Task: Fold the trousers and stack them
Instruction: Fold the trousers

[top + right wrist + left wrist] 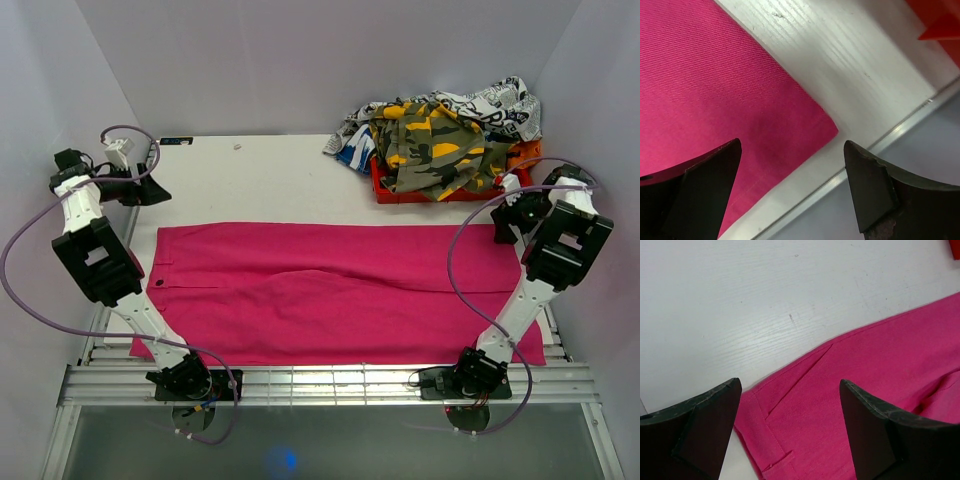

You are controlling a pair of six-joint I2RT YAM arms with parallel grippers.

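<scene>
The hot-pink trousers (330, 290) lie flat across the white table, waistband at the left, leg hems at the right. My left gripper (140, 190) hovers open over the far left corner of the waistband; the left wrist view shows the waistband, pocket slit and belt loop (830, 405) between its spread fingers (790, 390). My right gripper (505, 222) hovers open above the far right hem corner, and the right wrist view shows that corner (740, 100) below the gripper (792, 150). Neither gripper touches the cloth.
An orange-red bin (440, 190) at the back right holds a heap of clothes: a camouflage garment (435, 145) and black-and-white printed cloth (495, 105). Grey walls close in left, right and back. A metal rail (330, 380) runs along the near edge.
</scene>
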